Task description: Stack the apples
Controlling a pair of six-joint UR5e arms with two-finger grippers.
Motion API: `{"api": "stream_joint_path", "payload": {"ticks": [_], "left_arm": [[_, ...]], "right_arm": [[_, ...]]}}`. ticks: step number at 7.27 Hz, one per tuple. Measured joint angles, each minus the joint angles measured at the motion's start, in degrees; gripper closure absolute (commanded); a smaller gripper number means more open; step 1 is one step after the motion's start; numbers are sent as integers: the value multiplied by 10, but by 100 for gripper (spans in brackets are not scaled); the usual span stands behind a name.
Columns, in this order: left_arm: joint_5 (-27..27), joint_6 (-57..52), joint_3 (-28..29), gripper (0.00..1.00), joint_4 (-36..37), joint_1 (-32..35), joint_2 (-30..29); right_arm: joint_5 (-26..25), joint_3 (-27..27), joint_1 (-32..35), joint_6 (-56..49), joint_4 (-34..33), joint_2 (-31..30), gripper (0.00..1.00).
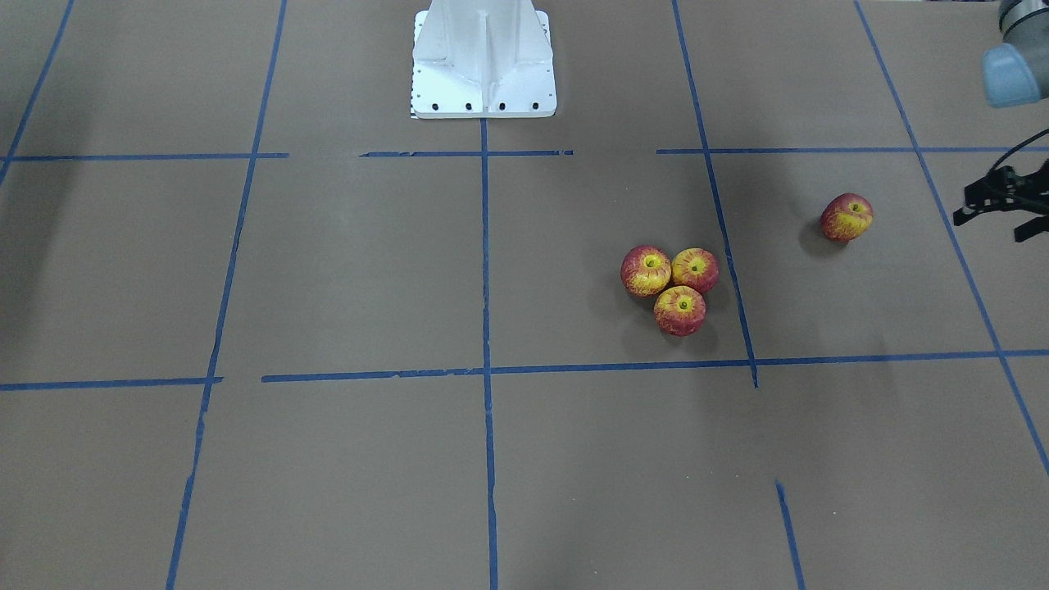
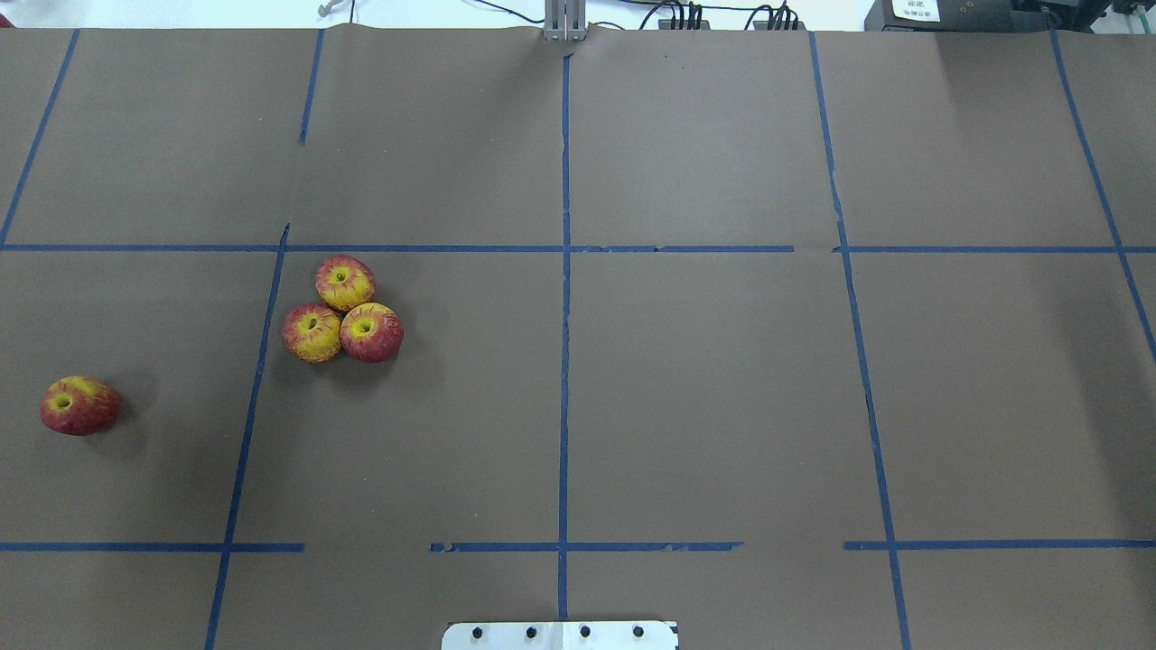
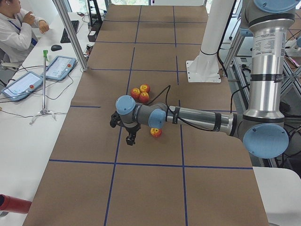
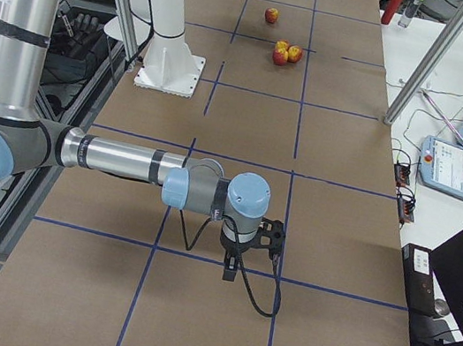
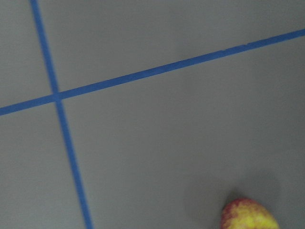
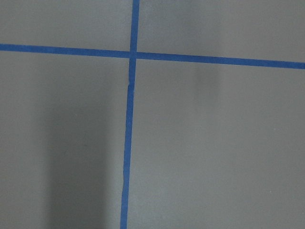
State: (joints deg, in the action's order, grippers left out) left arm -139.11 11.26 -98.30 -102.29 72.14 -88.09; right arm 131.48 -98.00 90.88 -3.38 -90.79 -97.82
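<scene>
Three apples, red streaked with yellow, stand touching in a cluster (image 1: 679,283) on the brown table, stems up; the cluster also shows in the overhead view (image 2: 343,311). A fourth apple (image 1: 846,216) lies apart, tilted, near the table's left end (image 2: 79,405). My left gripper (image 1: 987,229) hovers just beyond this lone apple, open and empty. Its wrist view catches the apple's top (image 5: 248,215) at the bottom edge. My right gripper (image 4: 238,264) shows only in the exterior right view, far from the apples. It is open.
The white robot base (image 1: 483,65) stands at the table's middle back edge. Blue tape lines (image 2: 564,316) divide the brown surface into squares. An operator (image 3: 16,28) and tablets (image 3: 59,68) are at a side table beyond the far edge.
</scene>
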Motion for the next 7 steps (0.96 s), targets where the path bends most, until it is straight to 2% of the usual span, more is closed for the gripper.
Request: {"api": "stream_joint_path", "payload": {"ticks": [2, 4, 7], "left_arm": [[35, 158, -1, 0, -108, -90, 12], [73, 231, 0, 0, -132, -142, 22], [81, 253, 0, 0, -138, -176, 47]], "right_arm": [[0, 0, 0, 0, 0, 0, 0], [0, 0, 0, 0, 0, 0, 0], [0, 0, 0, 0, 0, 0, 0]]}}
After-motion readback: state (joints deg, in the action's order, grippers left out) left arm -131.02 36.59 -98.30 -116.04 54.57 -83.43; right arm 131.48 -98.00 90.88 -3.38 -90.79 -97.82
